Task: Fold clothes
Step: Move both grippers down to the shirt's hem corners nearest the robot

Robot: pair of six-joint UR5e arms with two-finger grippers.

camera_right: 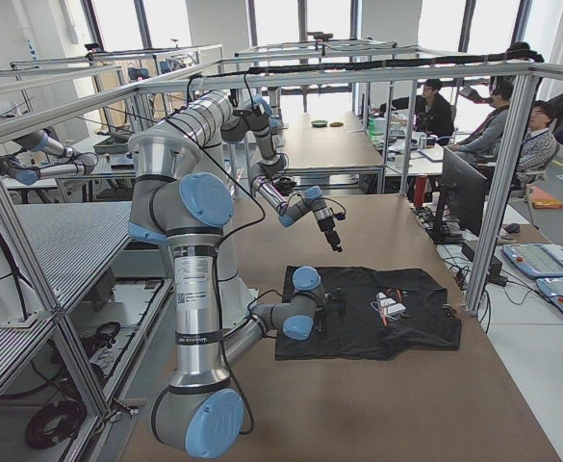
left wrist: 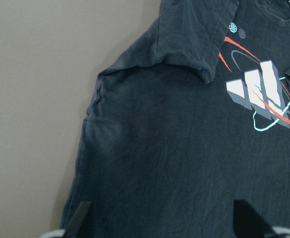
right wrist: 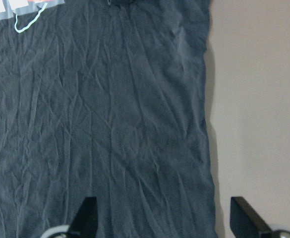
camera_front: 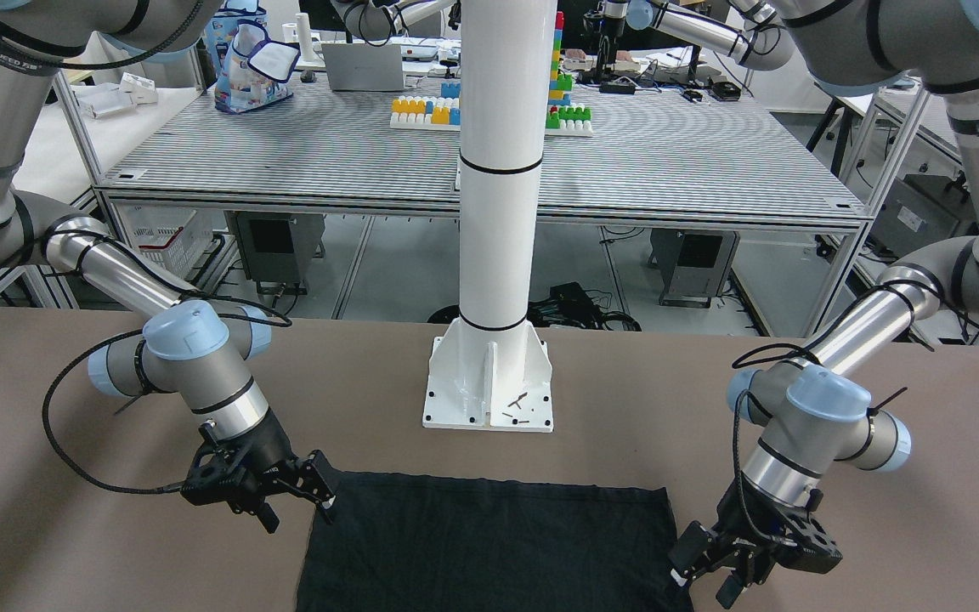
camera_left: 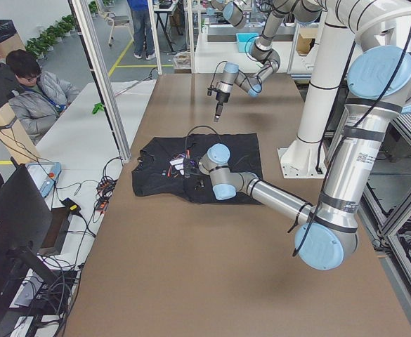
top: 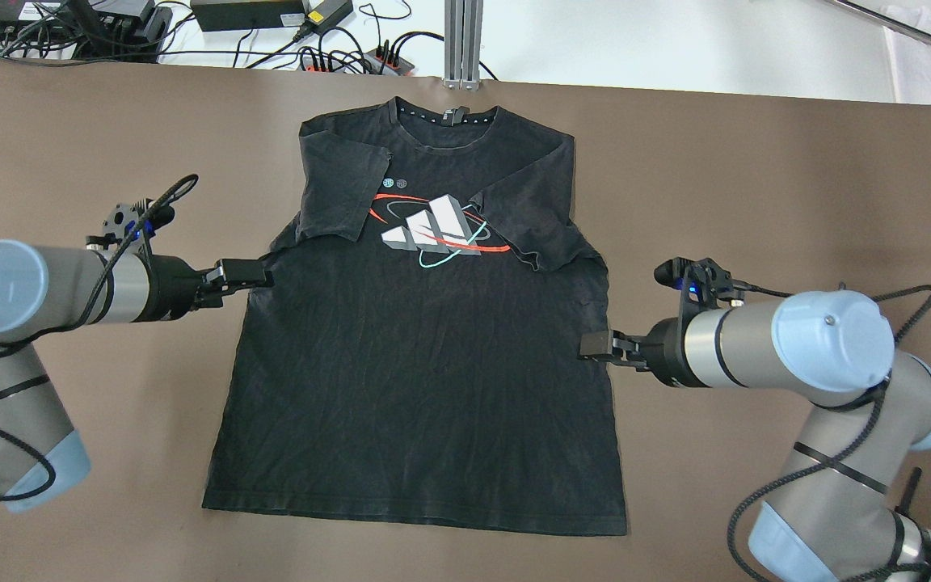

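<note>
The clothes are one black T-shirt (top: pixel 425 356) with a white, red and teal chest logo (top: pixel 429 230). It lies flat on the brown table, collar at the far edge, both sleeves folded in over the chest. My left gripper (top: pixel 251 275) is open at the shirt's left side edge, just below the folded sleeve. The left wrist view shows its fingertips (left wrist: pixel 80 218) spread over the fabric. My right gripper (top: pixel 595 346) is open at the shirt's right side edge. In the right wrist view that edge (right wrist: pixel 209 148) runs between the spread fingertips (right wrist: pixel 246 218). Neither gripper holds cloth.
The white pillar's base plate (camera_front: pixel 489 387) stands on the table just behind the shirt's hem (camera_front: pixel 489 489). Cables and power strips (top: pixel 336 56) lie beyond the table's far edge. Operators sit at desks past that edge (camera_left: pixel 33 95).
</note>
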